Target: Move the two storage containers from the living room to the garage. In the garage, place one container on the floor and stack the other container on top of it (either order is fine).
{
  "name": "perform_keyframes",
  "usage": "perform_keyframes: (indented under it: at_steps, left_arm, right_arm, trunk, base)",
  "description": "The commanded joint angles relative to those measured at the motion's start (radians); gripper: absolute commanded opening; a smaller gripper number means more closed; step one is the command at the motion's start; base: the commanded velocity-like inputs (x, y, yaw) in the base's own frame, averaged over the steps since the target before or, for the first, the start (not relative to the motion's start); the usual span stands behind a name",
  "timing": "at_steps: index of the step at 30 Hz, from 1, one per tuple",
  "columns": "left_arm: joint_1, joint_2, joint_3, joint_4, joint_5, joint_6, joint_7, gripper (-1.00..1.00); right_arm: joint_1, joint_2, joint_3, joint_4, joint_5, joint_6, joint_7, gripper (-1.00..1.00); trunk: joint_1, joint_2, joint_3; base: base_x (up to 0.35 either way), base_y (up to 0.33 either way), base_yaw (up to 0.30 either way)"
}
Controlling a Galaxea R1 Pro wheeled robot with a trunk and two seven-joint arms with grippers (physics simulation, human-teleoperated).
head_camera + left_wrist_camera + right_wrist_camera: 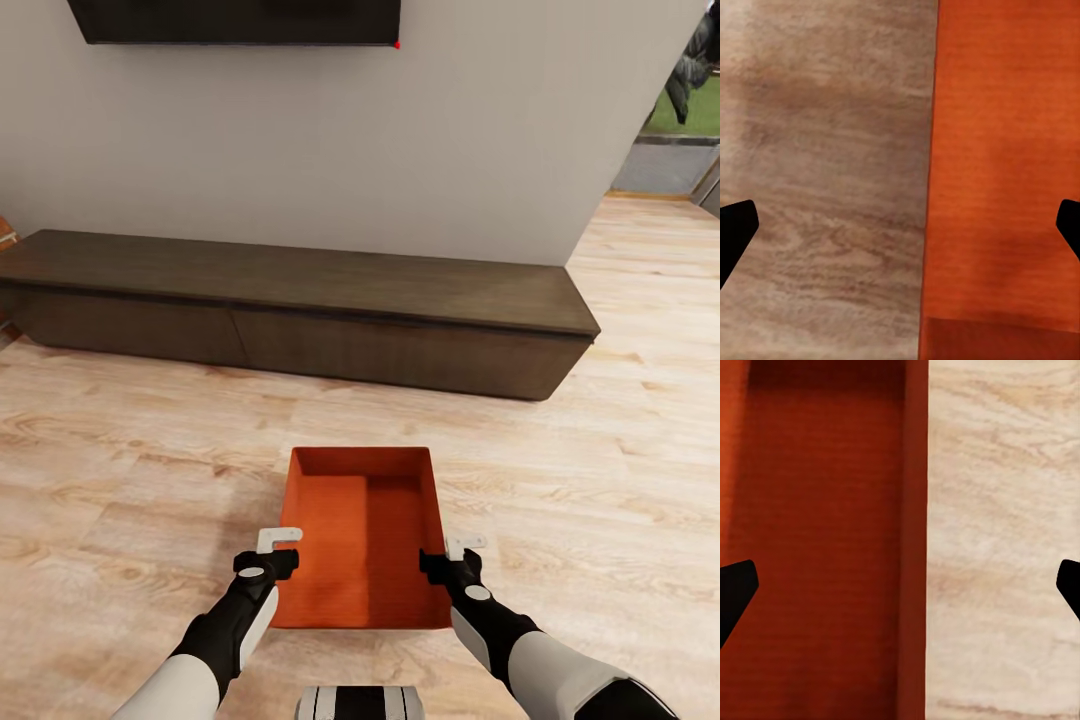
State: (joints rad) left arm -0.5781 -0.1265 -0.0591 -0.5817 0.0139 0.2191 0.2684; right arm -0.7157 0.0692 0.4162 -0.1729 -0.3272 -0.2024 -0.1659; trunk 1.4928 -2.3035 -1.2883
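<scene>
Both hands, left (279, 540) and right (465, 545), are straddling a bin's (362, 535) side walls, fingers spread wide and gripping nothing. It is sitting on the living-room planks (130, 470) near the bench (300, 310); hauling to the garage and stacking are all pending.

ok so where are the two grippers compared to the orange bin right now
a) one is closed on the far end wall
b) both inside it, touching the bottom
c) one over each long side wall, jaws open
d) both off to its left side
c: the left gripper sits over the orange bin's left wall and the right gripper over its right wall, and each wrist view shows a wall running between two spread fingertips.
</scene>
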Motion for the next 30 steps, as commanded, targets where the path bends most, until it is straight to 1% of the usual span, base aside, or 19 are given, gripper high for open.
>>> perform_keyframes:
  at_steps: [1,18,30]
  left_arm:
    - [0.0,0.001,-0.005,-0.002,0.001,0.006,0.007,1.0]
    - [0.0,0.001,-0.004,-0.002,0.001,0.006,0.008,1.0]
    - [0.0,-0.001,-0.005,-0.001,0.001,0.007,0.008,1.0]
  right_arm:
    - [-0.001,0.0,0.009,0.001,-0.009,-0.004,-0.004,1.0]
    - [-0.001,0.001,0.009,0.001,-0.009,-0.005,-0.004,1.0]
    - [-0.001,0.002,0.006,0.001,-0.01,-0.005,-0.004,1.0]
  trunk:
    - [0.004,-0.008,-0.004]
    - [0.069,-0.127,-0.057]
    - [0.069,-0.127,-0.057]
  base:
    - [0.0,0.0,0.0]
    - [0.0,0.0,0.0]
    - [0.0,0.0,0.0]
